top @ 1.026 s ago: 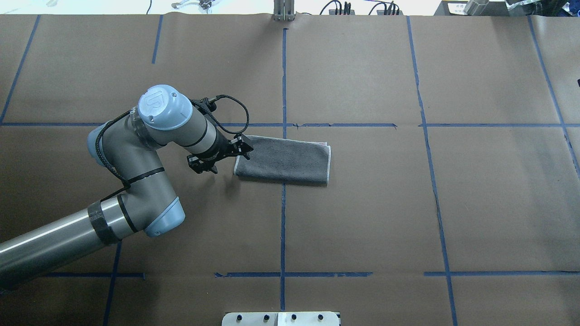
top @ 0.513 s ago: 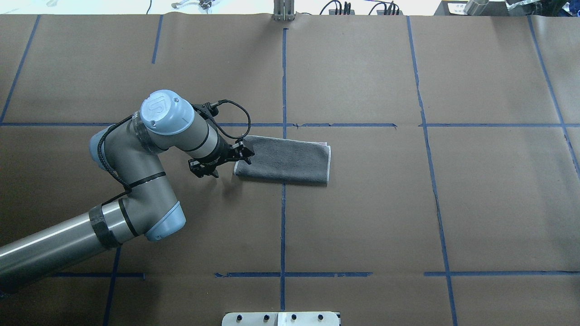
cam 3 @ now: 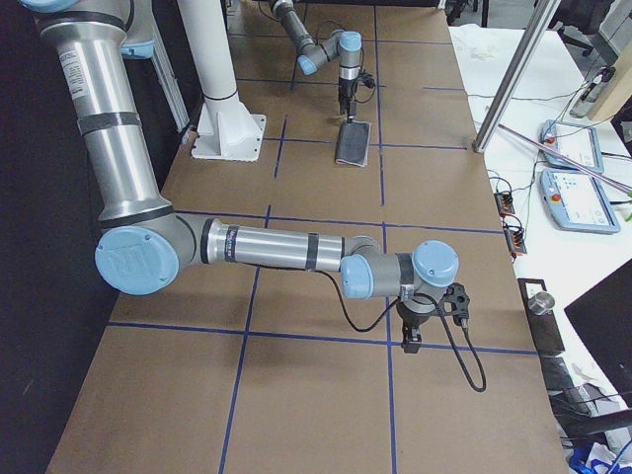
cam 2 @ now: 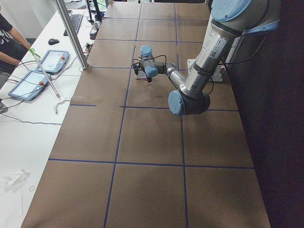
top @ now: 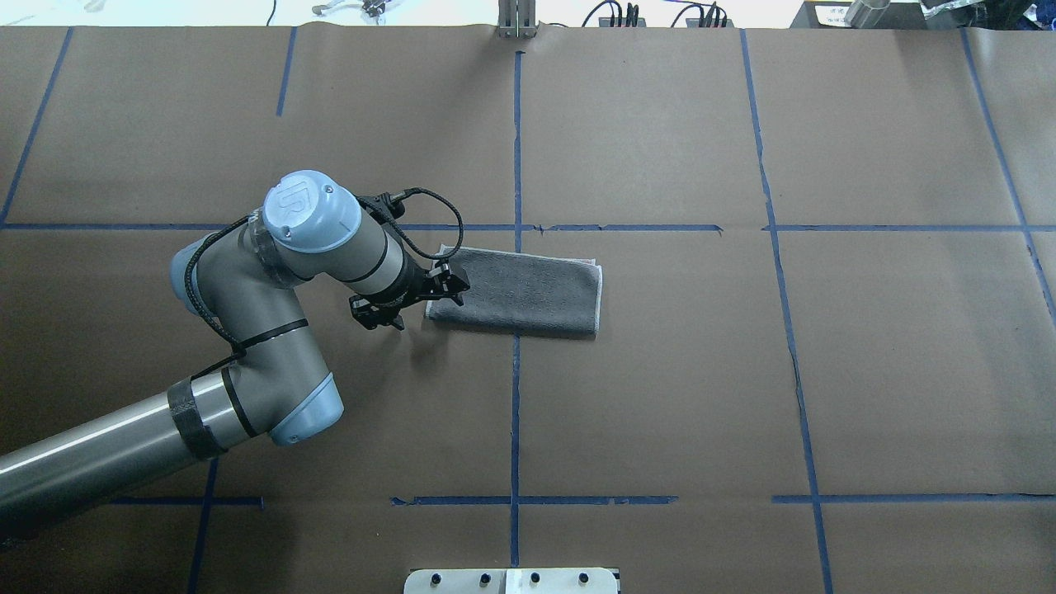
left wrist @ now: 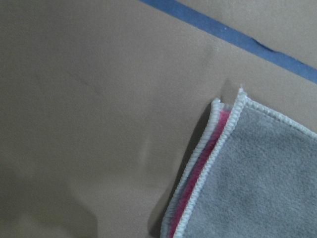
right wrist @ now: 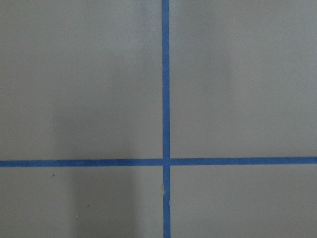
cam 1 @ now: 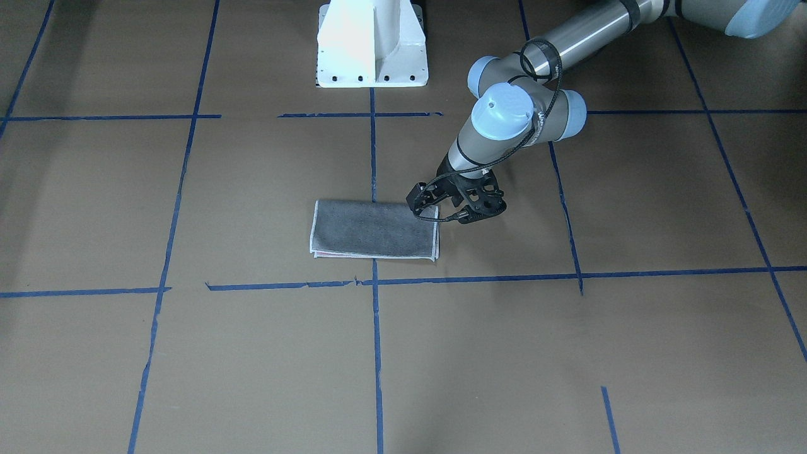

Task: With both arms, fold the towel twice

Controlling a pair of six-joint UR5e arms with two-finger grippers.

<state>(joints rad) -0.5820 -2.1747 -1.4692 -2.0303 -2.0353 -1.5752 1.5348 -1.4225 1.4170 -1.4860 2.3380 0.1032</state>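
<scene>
Towel [top: 520,290] has not shifted in the last second: it lies flat at the table's middle, across the centre tape [top: 516,148], folded once with the grey face up. Both claws have moved; the left has eased a little toward the robot. It now hangs low over the paper [top: 660,396] at the towel's left short edge. Its jaws are wide open, and the corner in the wrist view lies ungripped. I judge it is lining up on that end for the second fold. The long axis runs left-right, almost parallel to the cross tape [top: 635,228], with the right end slightly nearer the robot. The fold faces the robot, and the open edges, showing a little pink, face away. The right claw [cam 3: 411,341] hangs well apart, and its jaws are wide open too.
</scene>
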